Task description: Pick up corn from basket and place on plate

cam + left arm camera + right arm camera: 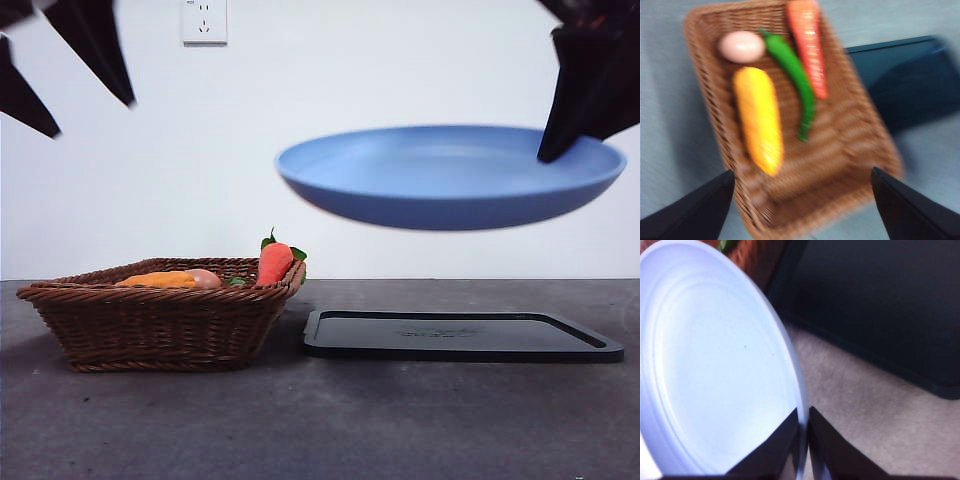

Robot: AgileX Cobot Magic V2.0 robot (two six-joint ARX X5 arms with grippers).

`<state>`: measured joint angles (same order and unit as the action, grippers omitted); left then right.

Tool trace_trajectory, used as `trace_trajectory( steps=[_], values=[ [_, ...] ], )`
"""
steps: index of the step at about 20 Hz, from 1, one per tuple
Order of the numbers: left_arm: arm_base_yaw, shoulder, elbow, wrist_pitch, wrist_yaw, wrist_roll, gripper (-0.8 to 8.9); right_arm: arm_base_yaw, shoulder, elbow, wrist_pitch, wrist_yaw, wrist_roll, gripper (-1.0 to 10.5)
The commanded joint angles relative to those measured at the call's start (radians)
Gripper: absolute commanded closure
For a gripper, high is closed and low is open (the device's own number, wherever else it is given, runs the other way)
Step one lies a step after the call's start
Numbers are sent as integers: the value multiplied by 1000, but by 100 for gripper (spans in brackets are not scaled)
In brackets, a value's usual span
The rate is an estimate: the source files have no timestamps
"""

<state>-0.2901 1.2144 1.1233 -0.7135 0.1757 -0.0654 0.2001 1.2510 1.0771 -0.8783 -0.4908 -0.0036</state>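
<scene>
Front view: the right gripper (560, 140) enters from the upper right corner of the frame, jaws pinched on the rim of the plate (450, 175). The plate hangs in the air at right of centre, roughly level, well above the black tray (460, 335) that lies flat on the surface (320, 420). Right wrist view confirms: the right gripper (804, 432) has one jaw inside the rim and one outside, pressed together on the plate (715, 365), with the tray (875, 305) below and beyond it.

The left gripper (70, 75) shows in the upper left corner of the front view as dark tips, high above the basket (160, 320). Left wrist view (blurred): the left gripper (802, 200) has its jaws spread wide, holding nothing, over the basket (850, 145).

The basket sits on the surface at lower left of the front view, just beside the tray. The corn (759, 120) lies flat in the basket, along its length. Near one end of the corn is an egg (741, 47). A green pepper (792, 75) lies beside the corn, and a carrot (807, 45) lies on the pepper's far side. In the front view the corn (160, 280) shows just above the basket rim, the egg (205, 279) beside it, and the carrot (274, 262) leans up at the basket's right corner.
</scene>
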Motion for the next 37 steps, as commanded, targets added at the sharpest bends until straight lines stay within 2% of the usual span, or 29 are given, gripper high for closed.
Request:
trace_trajectory(
  steps=[1,6,11,21,26,29,32,35,37],
  values=[
    [-36,139,89,5,-104,32,370,-19,-16,25,-9,-6,-8,945],
    [-78,394,227,9,-227,74,370,-46,-55,24,-29,-7,-8,945],
    [-79,554,272,59,-249,81,370,-47,-64,24,-29,-7,-9,945],
    [-87,676,273,108,-249,84,372,-47,-64,24,-21,-6,-16,945],
    [-91,715,273,98,-251,71,445,-47,-64,24,-14,-6,-16,945],
    [-97,711,273,100,-257,58,593,-47,-64,24,-12,-6,-16,945],
    [-97,705,273,100,-264,39,679,-47,-64,24,-9,-6,-16,945],
    [-97,666,285,74,-264,29,688,-47,-64,24,-5,-6,-15,945],
    [-97,618,328,0,-263,21,688,-47,-62,24,11,-6,-5,945]
  ],
)
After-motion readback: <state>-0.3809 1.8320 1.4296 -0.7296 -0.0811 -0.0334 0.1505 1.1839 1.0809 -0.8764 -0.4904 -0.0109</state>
